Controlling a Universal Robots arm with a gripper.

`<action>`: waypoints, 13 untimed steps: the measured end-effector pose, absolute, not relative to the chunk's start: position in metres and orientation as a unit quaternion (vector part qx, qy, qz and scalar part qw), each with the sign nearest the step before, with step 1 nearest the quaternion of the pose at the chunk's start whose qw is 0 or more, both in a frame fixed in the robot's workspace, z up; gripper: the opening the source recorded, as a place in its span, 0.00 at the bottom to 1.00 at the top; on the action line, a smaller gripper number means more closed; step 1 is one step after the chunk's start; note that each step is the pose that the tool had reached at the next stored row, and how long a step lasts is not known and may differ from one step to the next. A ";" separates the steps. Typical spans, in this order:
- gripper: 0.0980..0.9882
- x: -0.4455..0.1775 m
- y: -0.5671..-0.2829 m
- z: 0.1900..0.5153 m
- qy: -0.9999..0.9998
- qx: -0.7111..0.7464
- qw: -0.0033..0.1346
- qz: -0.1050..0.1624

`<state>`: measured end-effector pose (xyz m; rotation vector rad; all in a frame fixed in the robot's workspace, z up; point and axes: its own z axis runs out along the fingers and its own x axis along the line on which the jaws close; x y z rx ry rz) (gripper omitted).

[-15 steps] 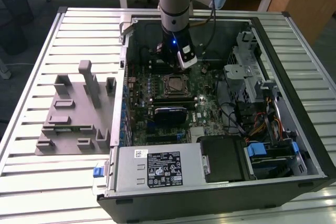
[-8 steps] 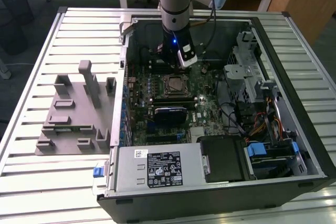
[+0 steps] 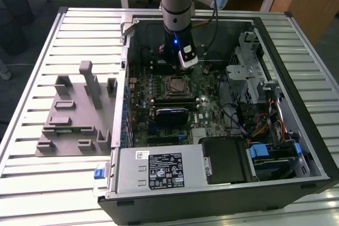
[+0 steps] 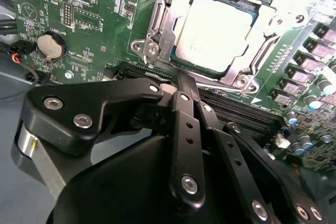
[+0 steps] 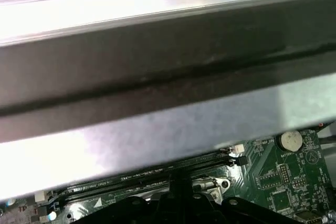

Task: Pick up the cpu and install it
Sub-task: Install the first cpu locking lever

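Note:
The cpu [image 4: 215, 32] lies flat inside the motherboard's socket frame [image 4: 157, 35], its silver top showing, with the frame and lever around it. In the exterior view the cpu [image 3: 175, 84] sits mid-board inside the open computer case [image 3: 296, 93]. My gripper [image 4: 181, 82] hangs just above the board beside the socket, on the side toward the case's far wall. Its black fingers [image 4: 184, 124] are pressed together with nothing between them. The gripper does not touch the cpu. In the first wrist view the gripper's linkage [image 5: 178, 205] shows under the case's far wall [image 5: 157, 77].
A grey slotted tray [image 3: 74, 115] lies on the slatted table [image 3: 32, 183] at the exterior view's left. Inside the case are the power supply [image 3: 159, 170], a metal drive cage [image 3: 249, 78], cables [image 3: 265, 125] and a coin battery [image 4: 51, 45].

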<state>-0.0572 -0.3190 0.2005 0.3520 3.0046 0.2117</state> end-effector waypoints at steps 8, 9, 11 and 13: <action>0.01 -0.057 -0.312 0.200 0.987 0.137 0.056 0.068; 0.01 -0.057 -0.312 0.200 0.986 0.139 0.056 0.068; 0.01 -0.057 -0.311 0.200 0.986 0.142 0.056 0.068; 0.01 -0.057 -0.311 0.199 0.986 0.142 0.060 0.069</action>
